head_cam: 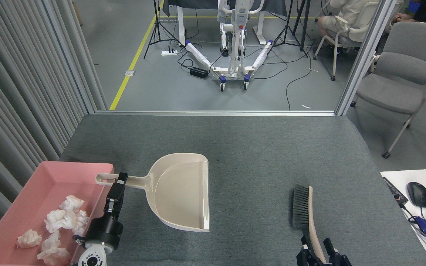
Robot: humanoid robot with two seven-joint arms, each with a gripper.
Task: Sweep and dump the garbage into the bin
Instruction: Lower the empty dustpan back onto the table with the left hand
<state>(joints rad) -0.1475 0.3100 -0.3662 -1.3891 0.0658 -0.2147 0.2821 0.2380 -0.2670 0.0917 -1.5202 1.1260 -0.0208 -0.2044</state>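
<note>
Garbage (56,229) lies in the pink bin (50,173) at 8 o'clock on the tabletop (253,147). Left gripper (118,183) grasps the dustpan (179,192) handle just beside the bin. Right gripper (318,255) at 5 o'clock grasps the brush (303,208).

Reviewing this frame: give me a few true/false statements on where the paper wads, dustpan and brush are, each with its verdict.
1. All visible garbage wads lie inside the pink bin. True.
2. The dustpan holds several wads. False: its scoop is empty.
3. The left gripper holds the dustpan by its handle. True.
4. The brush lies inside the bin. False: the right gripper holds it by its handle, its head over the grey mat.
5. The dustpan's open edge faces the brush. True.
</note>
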